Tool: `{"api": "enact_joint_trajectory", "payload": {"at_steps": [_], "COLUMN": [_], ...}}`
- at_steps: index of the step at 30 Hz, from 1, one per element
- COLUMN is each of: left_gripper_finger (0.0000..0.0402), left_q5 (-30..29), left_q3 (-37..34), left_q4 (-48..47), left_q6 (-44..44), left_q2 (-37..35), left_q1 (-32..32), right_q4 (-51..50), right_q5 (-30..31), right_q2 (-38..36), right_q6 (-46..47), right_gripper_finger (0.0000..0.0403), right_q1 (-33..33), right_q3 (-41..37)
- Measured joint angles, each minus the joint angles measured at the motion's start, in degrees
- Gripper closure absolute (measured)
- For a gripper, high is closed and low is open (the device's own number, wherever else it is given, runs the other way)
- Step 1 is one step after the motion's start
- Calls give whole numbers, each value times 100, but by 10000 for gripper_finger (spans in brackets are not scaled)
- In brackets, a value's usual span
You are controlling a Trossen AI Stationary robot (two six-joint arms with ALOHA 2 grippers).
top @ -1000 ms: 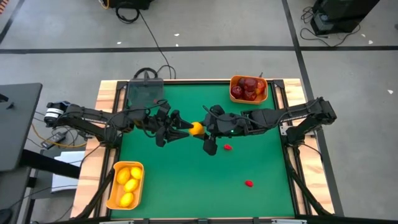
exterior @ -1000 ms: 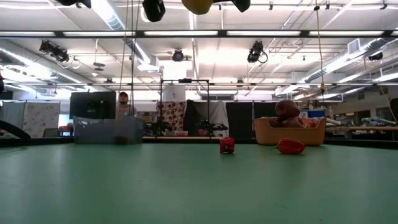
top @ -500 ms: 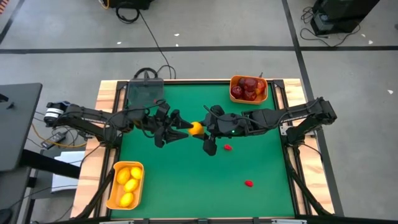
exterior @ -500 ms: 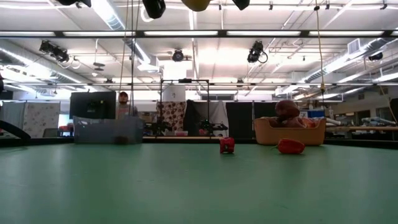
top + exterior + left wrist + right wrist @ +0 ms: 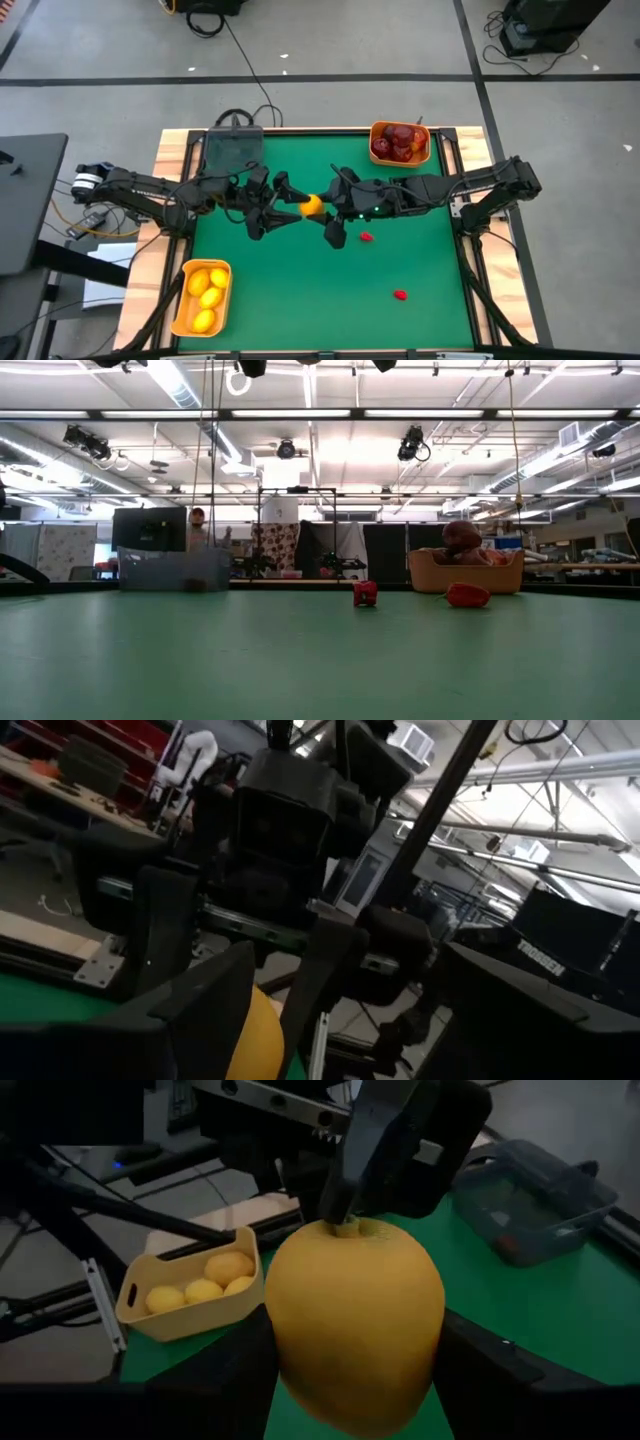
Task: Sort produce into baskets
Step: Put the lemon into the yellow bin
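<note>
High above the middle of the green table hangs a yellow fruit (image 5: 312, 205), and my right gripper (image 5: 323, 207) is shut on it. My left gripper (image 5: 287, 206) faces it from the table's left, open. Its fingers (image 5: 205, 1005) stand on either side of the fruit's far tip (image 5: 350, 1228). An orange basket (image 5: 178, 300) at the near left holds several lemons. An orange basket (image 5: 428, 150) at the far right holds dark red fruits. A grey tray (image 5: 233, 150) stands at the far left. Two small red bits (image 5: 367, 237) (image 5: 400, 295) lie on the table. My right gripper pinches the fruit's two long sides (image 5: 290, 1330) between its two fingers. The fingers come from the table's right, slanting slightly down, and lie along the fruit. The fruit is lifted clear, its stem end turned toward my left gripper. My left gripper has one finger (image 5: 385, 1150) reaching the stem end; I cannot tell whether it touches.
The table's wooden frame (image 5: 160, 200) runs along both sides. In the low view the red bits (image 5: 365, 593) (image 5: 467, 595) lie in front of the far-right basket (image 5: 430, 572). People and equipment stand in the room behind.
The yellow fruit has gone up out of the low view's top edge and has shifted slightly toward my left gripper. My left gripper has rolled a little about its own axis. Both arms stay in place.
</note>
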Motion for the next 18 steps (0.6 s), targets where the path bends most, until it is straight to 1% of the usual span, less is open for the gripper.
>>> {"api": "enact_joint_trajectory", "payload": {"at_steps": [14,18], "left_gripper_finger": [73,74], "left_q5": [-13,14], "left_q3": [0,0], "left_q4": [-212,-291], "left_q6": [-323,-341], "left_q2": [9,9], "left_q1": [-47,-49], "right_q4": [-81,-109], "right_q5": [-117,-385], "right_q2": [11,11], "right_q6": [-39,-37], "right_gripper_finger": [166,166], "right_q1": [5,-2], "right_q3": [-13,-13]}}
